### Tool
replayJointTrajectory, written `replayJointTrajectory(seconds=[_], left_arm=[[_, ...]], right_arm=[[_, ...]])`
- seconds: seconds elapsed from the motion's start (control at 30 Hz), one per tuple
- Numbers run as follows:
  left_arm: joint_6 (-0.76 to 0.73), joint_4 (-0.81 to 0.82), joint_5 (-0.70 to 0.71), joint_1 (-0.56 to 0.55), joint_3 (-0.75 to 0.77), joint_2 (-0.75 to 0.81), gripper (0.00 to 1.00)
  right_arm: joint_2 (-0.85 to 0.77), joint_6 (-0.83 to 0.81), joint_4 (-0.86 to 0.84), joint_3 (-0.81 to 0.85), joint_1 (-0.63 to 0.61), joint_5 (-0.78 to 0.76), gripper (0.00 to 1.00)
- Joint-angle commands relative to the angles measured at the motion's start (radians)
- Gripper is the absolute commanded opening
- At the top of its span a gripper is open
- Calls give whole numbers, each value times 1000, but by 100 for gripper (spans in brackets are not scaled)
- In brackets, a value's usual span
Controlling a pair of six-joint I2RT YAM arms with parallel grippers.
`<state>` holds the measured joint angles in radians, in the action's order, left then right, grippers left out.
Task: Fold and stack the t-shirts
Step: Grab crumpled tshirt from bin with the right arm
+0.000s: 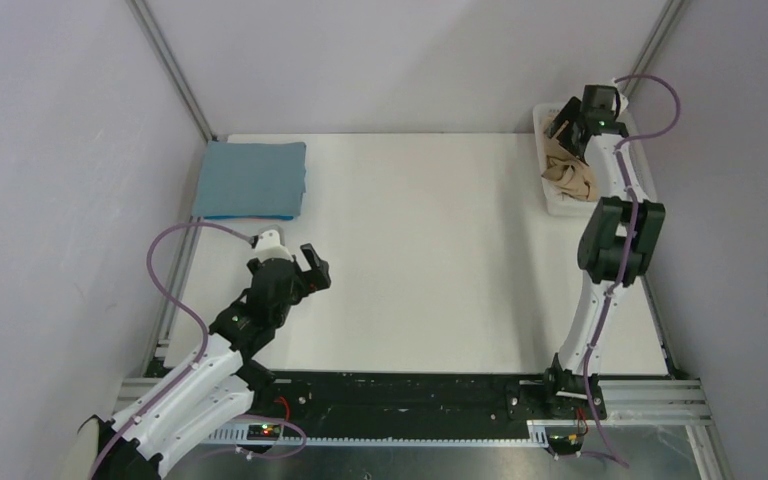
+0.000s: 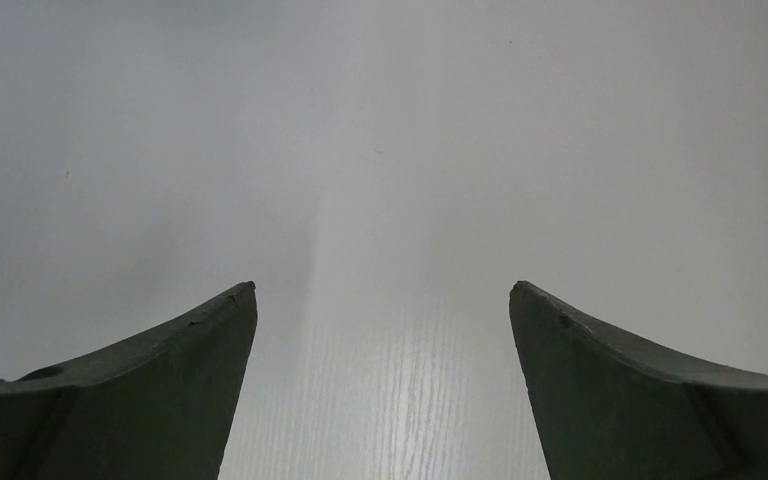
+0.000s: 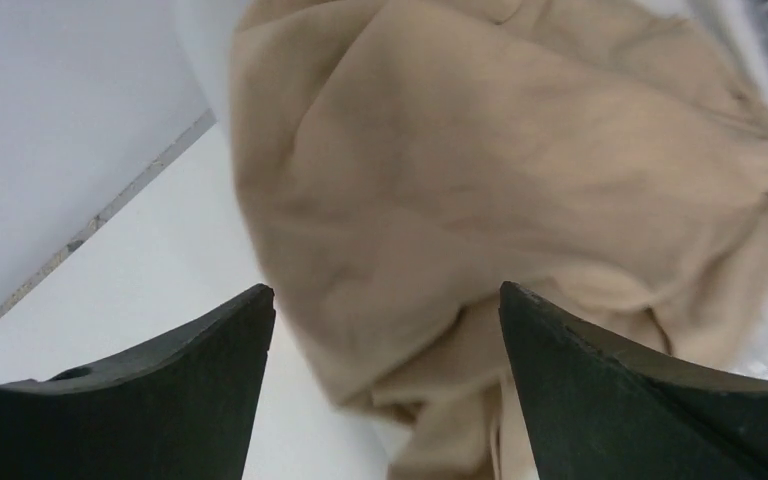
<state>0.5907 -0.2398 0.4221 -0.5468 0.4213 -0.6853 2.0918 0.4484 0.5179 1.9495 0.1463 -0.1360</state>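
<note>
Holding the left gripper [image 1: 305, 262] low over the near-left part of the table [image 1: 430, 260], jaws spread fully wide and gripping nothing. Showing only bare white surface between its fingers [image 2: 140, 390] in the left wrist view.

Moving outward to the far left corner: finding the teal-blue t-shirt [image 1: 252, 178] lying flat as a neat folded rectangle, its longer side running across the table. Sitting closer to the left arm than to the right, and well apart from both grippers.

Crossing to the far right corner: reaching the right gripper [image 1: 563, 125] out at full stretch and tipping it down over the white basket [image 1: 558, 208]. Showing fingers [image 3: 620, 390] standing wide apart in the right wrist view, with no cloth pinched between them; so reading this gripper as open and empty-handed.

Facing the tan-beige t-shirt [image 3: 480, 160] directly ahead of and just beyond those fingertips, bunched in a loose heap inside the basket. Offering no long axis to line up with, only folds and creases running every way.

Judging the coming move to turn on that one relation: heap straight ahead of the open right jaws, left arm far across the table. Calling, most likely, for a short push forward and a pinch on a thick fold by the right arm alone.
</note>
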Motion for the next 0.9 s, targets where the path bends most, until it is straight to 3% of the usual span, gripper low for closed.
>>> replayJointTrajectory(seconds=[0.0, 0.1, 0.17, 0.2, 0.23, 0.27, 0.33, 0.63, 0.87], left_arm=[[-20, 40, 44, -2, 28, -6, 100], [-20, 40, 46, -2, 27, -4, 100], [-20, 40, 52, -2, 27, -4, 100], [-19, 40, 56, -2, 26, -4, 100], [-19, 40, 60, -2, 25, -4, 100], [-19, 39, 59, -2, 26, -3, 100], [-17, 40, 54, -2, 28, 2, 100], [-4, 40, 22, -2, 5, 99, 100], [16, 28, -17, -2, -43, 208, 100]], right_arm=[[142, 59, 64, 170, 20, 108, 83], [193, 69, 68, 200, 17, 161, 74], [192, 72, 54, 188, 16, 172, 64], [188, 72, 51, 176, 16, 174, 44], [176, 74, 45, 169, 17, 174, 33], [156, 74, 40, 152, 18, 170, 15], [103, 74, 14, 123, 21, 152, 0], [-247, 22, -85, 77, 31, 98, 0], [-533, -55, -136, 62, -23, 321, 0]])
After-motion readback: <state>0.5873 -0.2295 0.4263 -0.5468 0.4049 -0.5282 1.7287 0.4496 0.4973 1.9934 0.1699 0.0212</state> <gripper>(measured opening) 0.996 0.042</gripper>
